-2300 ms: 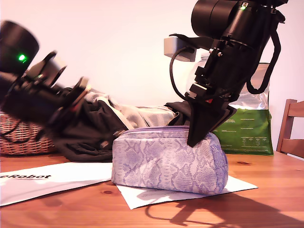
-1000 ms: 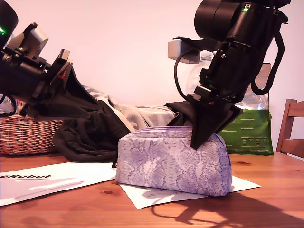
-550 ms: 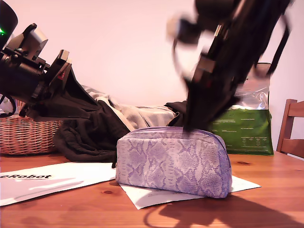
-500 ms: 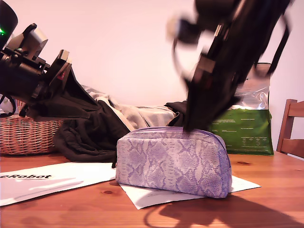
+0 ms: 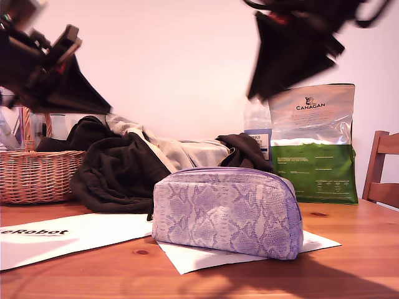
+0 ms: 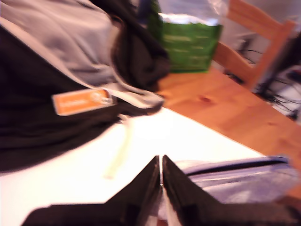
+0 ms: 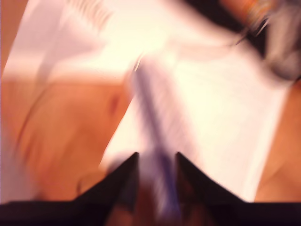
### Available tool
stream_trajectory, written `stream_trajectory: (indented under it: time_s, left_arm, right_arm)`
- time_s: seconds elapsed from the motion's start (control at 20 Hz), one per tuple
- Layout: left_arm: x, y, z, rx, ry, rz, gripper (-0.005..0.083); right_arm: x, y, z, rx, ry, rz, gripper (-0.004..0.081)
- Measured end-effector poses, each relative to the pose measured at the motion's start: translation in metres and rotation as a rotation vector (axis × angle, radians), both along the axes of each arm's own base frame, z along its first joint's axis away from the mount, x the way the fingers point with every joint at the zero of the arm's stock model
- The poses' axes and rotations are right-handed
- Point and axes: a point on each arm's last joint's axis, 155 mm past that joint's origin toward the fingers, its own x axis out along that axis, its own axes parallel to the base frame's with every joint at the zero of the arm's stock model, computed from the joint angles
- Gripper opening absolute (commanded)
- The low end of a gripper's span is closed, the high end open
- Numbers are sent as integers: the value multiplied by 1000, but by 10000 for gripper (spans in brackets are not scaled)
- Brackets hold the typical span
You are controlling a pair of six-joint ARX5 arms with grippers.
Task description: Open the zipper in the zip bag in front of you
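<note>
The zip bag [image 5: 227, 212] is sitting upright in the middle of the wooden table [image 5: 349, 261], on a white sheet of paper [image 5: 206, 258] that sticks out from under it. The zipper [image 5: 230, 169] is a thin purple line following the curved top edge. From the exterior view I can't make out the pull, and I can't tell if any of it is undone.

My second gripper [image 5: 252, 93] is up high toward the exterior view's right, well clear of the bag and touching nothing. Its wrist view is really smeared, but the fingers there are spread apart with nothing in the gap [image 7: 157, 155], and the purple zipper [image 7: 153, 117] runs away below them.

My first gripper [image 5: 103, 107] is over on the exterior view's left, up in the air above the pile of black clothing [image 5: 118, 174]. In its wrist view the jaws are pressed together on nothing [image 6: 161, 162], with the lilac bag [image 6: 244, 186] and its dark zip line [image 6: 235, 165] just past the tips.

Behind the bag there's a silver-and-green CANAGAN foil bag [image 5: 315, 146] and a wooden chair [image 5: 381, 168] at the exterior view's right. A wicker basket [image 5: 34, 177] stands at the left, with a second white sheet [image 5: 56, 237] printed "eRobot" in front of it
</note>
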Motion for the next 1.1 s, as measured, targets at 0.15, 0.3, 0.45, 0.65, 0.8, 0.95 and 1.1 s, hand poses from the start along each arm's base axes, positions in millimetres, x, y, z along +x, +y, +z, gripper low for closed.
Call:
stream_trajectory:
  time_s: [0.15, 0.3, 0.45, 0.65, 0.8, 0.95, 1.1]
  left_arm:
    - [1, 1, 2, 15, -19, 1, -19]
    - [-2, 6, 6, 18, -53, 22, -19]
    - [-21, 16, -16, 30, -38, 38, -19]
    - [-45, 26, -37, 33, -18, 51, -19]
    - [-54, 31, -19, -7, -82, 72, -19]
    - [-66, 37, -15, -7, -91, 83, -19]
    - [-78, 38, 10, -41, -176, 76, -19]
  right_arm:
    - [36, -11, 16, 84, -161, -178, -13]
    - [35, -26, -3, 114, -225, -247, -13]
    - [15, -52, -10, 168, -266, -285, -13]
    - [-1, -106, -7, 251, -319, -391, -13]
    - [-28, -124, -3, 290, -370, -400, -13]
    - [-48, -137, 20, 322, -446, -412, -13]
    - [-67, -145, 33, 336, -500, -404, -13]
